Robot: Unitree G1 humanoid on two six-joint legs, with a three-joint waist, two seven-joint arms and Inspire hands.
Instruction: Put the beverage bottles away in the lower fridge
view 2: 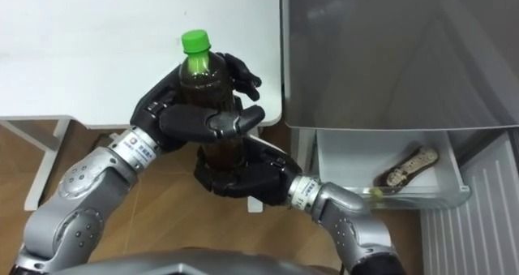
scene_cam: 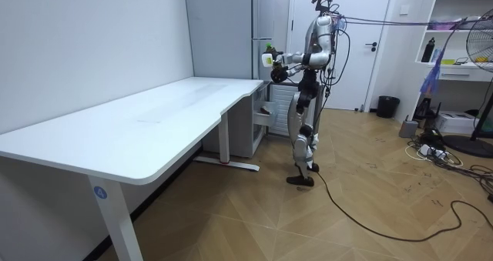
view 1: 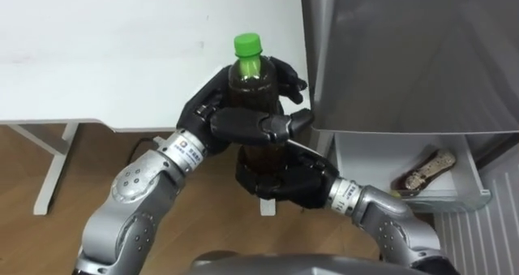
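The two eye views look steeply down from the robot's head, close over the edge of the table (view 1: 122, 48) and the fridge (view 1: 405, 56) with its open drawer (view 1: 365, 169), set slightly apart sideways. The room view stands well off past the table's other end, facing along it toward the fridge; all three views share these.

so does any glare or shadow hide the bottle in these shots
No: left eye view, the green-capped brown plastic bottle is evenly lit in the left hand and right hand, grey fridge door faintly sheened; room view, the white desk shadows the wooden floor.
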